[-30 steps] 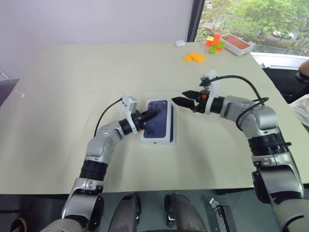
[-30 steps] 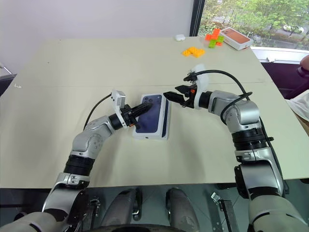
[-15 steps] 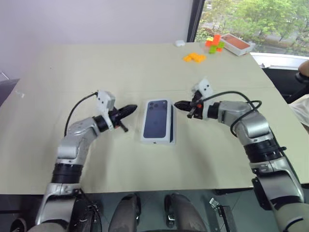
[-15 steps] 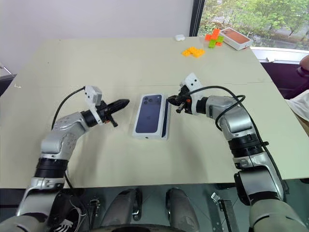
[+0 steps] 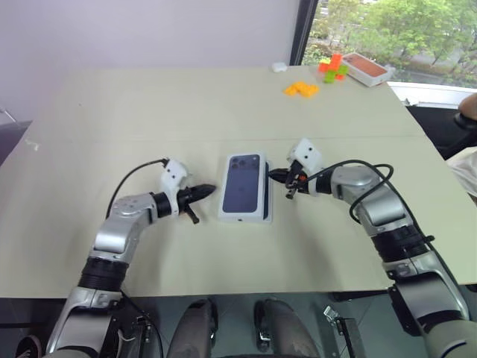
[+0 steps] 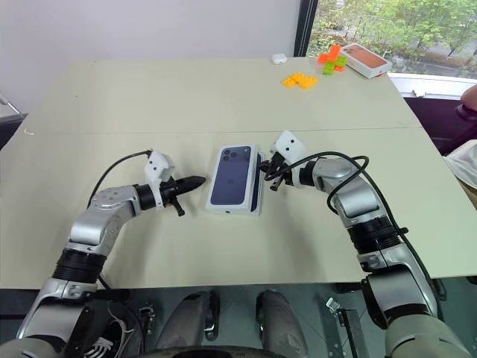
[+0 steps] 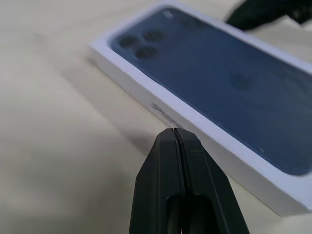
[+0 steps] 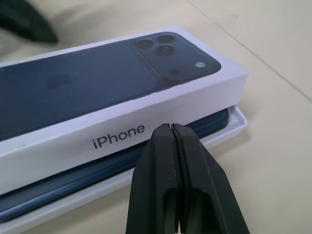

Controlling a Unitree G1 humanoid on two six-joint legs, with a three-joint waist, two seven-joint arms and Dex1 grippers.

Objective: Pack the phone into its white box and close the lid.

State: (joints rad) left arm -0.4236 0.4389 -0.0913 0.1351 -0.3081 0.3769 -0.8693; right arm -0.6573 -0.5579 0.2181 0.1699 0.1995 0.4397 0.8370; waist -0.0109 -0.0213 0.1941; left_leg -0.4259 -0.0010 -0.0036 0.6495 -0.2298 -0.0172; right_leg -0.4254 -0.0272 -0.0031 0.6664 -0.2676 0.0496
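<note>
White lid is sitting skewed over the phone in the white box, mid-bench. Both my left gripper and right gripper are flanking it, fingers pinched shut on nothing. Pushing down unevenly risks jamming the lid or sliding the box away.

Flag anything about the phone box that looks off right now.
The lid is not seated: on the right gripper's side it rides above the white box, leaving the phone's dark blue edge showing in the gap. Both grippers are shut and hold nothing.
</note>
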